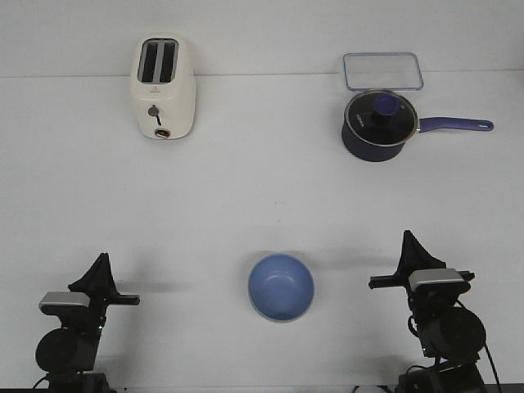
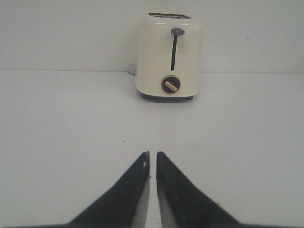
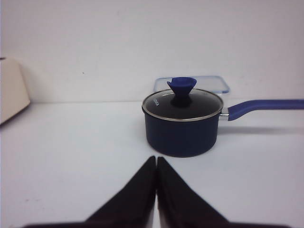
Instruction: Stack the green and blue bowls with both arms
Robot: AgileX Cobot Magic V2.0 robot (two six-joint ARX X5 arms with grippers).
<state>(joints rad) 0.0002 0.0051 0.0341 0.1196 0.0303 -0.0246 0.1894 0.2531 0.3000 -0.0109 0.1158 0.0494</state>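
A periwinkle blue bowl (image 1: 281, 286) stands upright on the white table, near the front, midway between my two arms. A thin pale edge runs round its near side; I cannot tell whether that is the green bowl under it. No separate green bowl shows in any view. My left gripper (image 1: 102, 259) is at the front left, well apart from the bowl, its jaws shut with a hairline gap and empty, as the left wrist view (image 2: 152, 155) shows. My right gripper (image 1: 407, 237) is at the front right, shut and empty, as the right wrist view (image 3: 156, 158) shows.
A cream toaster (image 1: 164, 88) stands at the back left, ahead of the left gripper (image 2: 169, 57). A dark navy saucepan (image 1: 377, 124) with glass lid and long handle stands at the back right, ahead of the right gripper (image 3: 182, 123). A clear plastic container (image 1: 382, 70) lies behind it.
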